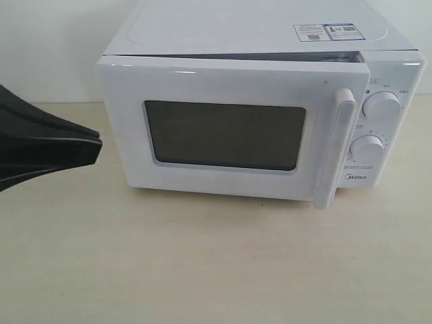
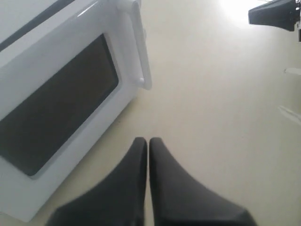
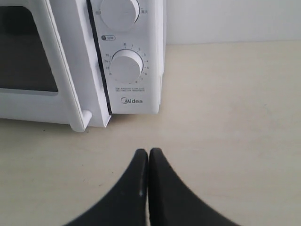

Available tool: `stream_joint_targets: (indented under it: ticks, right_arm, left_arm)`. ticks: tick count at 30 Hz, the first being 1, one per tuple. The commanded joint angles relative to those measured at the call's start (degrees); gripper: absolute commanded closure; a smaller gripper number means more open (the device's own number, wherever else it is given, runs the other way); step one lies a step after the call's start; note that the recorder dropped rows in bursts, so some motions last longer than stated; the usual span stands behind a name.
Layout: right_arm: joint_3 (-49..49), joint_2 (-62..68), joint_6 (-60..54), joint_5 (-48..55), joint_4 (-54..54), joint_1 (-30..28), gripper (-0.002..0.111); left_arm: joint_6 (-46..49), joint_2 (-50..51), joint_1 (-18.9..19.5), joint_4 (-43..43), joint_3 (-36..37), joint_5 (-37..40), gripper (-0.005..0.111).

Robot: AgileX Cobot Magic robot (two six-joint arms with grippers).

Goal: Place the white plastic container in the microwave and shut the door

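Note:
The white Midea microwave (image 1: 256, 27) stands at the back of the table. Its door (image 1: 128, 135), with a dark window (image 1: 223, 135) and a vertical bar handle (image 1: 335, 148), sits slightly ajar, a thin dark gap showing along its top edge. The white plastic container is not visible in any view. My left gripper (image 1: 98, 150) hovers left of the door, shut with nothing between its fingers; its wrist view shows the closed tips (image 2: 148, 141) over bare table near the door (image 2: 19, 197). My right gripper (image 3: 148, 152) is shut and empty, low in front of the dial panel (image 3: 126, 66).
Two round dials (image 1: 382, 106) (image 1: 368, 150) sit on the microwave's right panel, stickers (image 1: 324, 32) on its top. A beige tabletop (image 1: 216, 270) spreads in front, with a white wall behind. A dark part of the other arm (image 2: 275, 14) shows in the left wrist view.

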Motion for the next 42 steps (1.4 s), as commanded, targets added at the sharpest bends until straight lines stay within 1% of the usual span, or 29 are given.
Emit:
stream_joint_targets:
  ticks: [1, 5, 10, 15, 19, 24, 25, 27, 31, 34, 36, 38, 42]
  right_arm:
    - [-0.03, -0.31, -3.52, -3.05, -0.98, -0.41, 0.108]
    - [-0.03, -0.31, -9.81, -7.86, -2.29, -0.41, 0.108]
    - [-0.03, -0.31, -5.24, -27.94, 2.09, -0.41, 0.108]
    - [-0.03, -0.31, -4.72, -49.0, 2.09, -0.41, 0.108]
    - [-0.03, -0.31, -4.29, -62.47, 2.09, -0.41, 0.108]
    - [-0.03, -0.31, -0.38, -82.5, 2.09, -0.41, 0.108]
    - [-0.03, -0.31, -0.16, -84.19, 2.09, -0.41, 0.108]
    - [-1.84, -0.31, -0.02, -84.59, 2.09, -0.41, 0.108]
    - [-8.26, -0.31, 0.1, -81.31, 2.09, -0.41, 0.108]
    - [-15.05, 1.14, 4.72, -74.51, 1.76, -0.41, 0.108]
    - [-19.75, 2.97, 8.55, -65.53, 0.77, -0.41, 0.108]
    - [-25.03, 5.29, 13.86, -52.86, -0.8, -0.41, 0.108]
    - [-33.71, 11.13, 29.72, -27.78, -1.53, -0.41, 0.108]
  left_arm:
    - [-0.55, -2.04, -0.39, 1.07, 1.87, -3.97, 0.103]
    - [-1.82, -2.18, -0.39, 1.07, 2.28, -4.08, 0.103]
    - [-1.81, -2.18, -0.39, 1.07, 2.28, -5.47, 0.103]
    - [-1.81, -2.18, -0.39, 1.07, 2.28, -5.59, 0.103]
    - [-1.81, -2.18, -0.39, 1.07, 2.28, -5.59, 0.103]
    - [-1.81, -2.18, -0.39, 1.07, 2.28, -5.59, 0.103]
    - [-1.81, -2.18, -0.39, 1.07, 2.28, -5.59, 0.103]
    - [-1.81, -2.18, -0.39, 1.07, 2.28, -5.59, 0.103]
    - [-1.81, -2.18, -0.39, 0.46, 2.28, -5.72, 0.103]
    - [-1.81, -2.18, -0.39, 0.46, 2.28, -5.91, 0.103]
    - [-1.81, -2.18, -0.39, 0.46, 2.28, -5.91, 0.103]
    - [-1.81, -2.18, -0.39, 0.35, 2.28, -5.87, 0.103]
    - [-1.81, -2.18, -0.39, 0.07, 2.28, -5.87, 0.103]
